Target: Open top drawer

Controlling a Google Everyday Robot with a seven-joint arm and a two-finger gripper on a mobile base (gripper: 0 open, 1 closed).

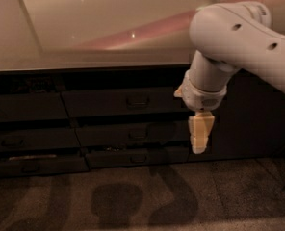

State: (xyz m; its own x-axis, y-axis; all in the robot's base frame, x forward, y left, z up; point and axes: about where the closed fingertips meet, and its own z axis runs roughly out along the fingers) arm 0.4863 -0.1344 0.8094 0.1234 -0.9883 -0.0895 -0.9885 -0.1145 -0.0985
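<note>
The top drawer [104, 102] is the wide dark front just under the countertop, in the middle column. Its small loop handle [137, 100] sits at the centre, and the front looks flush with the cabinet. My gripper [199, 148] hangs pointing down from the white arm [239, 37], in front of the right end of the drawer column. It is to the right of and below the handle, level with the second drawer. Its cream fingers [200, 126] are open with nothing between them.
Two slimmer drawers [109, 134] lie below the top one, and a second drawer column [24, 107] stands to the left. A plain dark panel [258, 114] is on the right. A pale countertop [94, 28] runs above; patterned carpet [133, 196] covers the floor.
</note>
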